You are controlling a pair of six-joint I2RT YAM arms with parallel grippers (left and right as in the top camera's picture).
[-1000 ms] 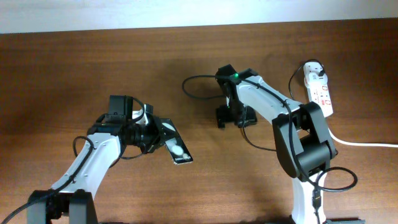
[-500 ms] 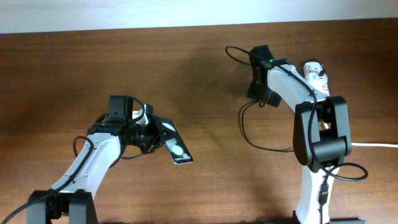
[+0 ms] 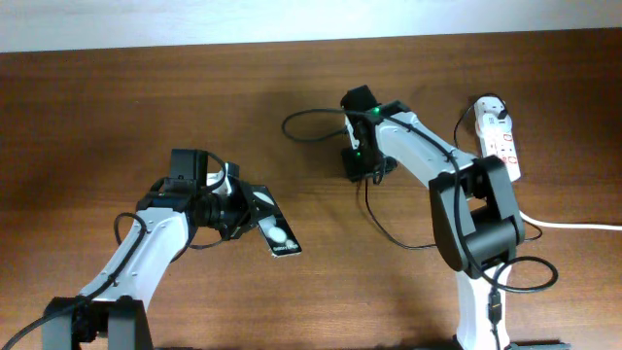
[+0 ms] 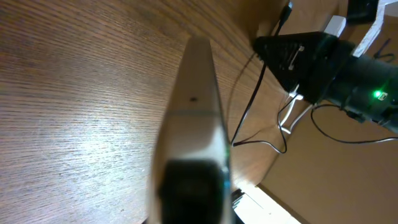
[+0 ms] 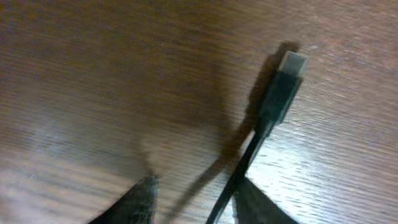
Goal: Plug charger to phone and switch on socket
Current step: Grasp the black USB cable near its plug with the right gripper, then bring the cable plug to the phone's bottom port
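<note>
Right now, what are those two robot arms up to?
The left gripper holds the phone on the left side of the table. The right gripper is open over the black charger cable near its tip, out in the middle. The tip is not in the phone yet; the two are well apart. The white power strip lies at the far right.

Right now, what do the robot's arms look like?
The left arm and right arm are white with chunky black joints. The left gripper and right gripper are black. Thin black cables loop along them. A tiny green light glows near the right wrist.
</note>
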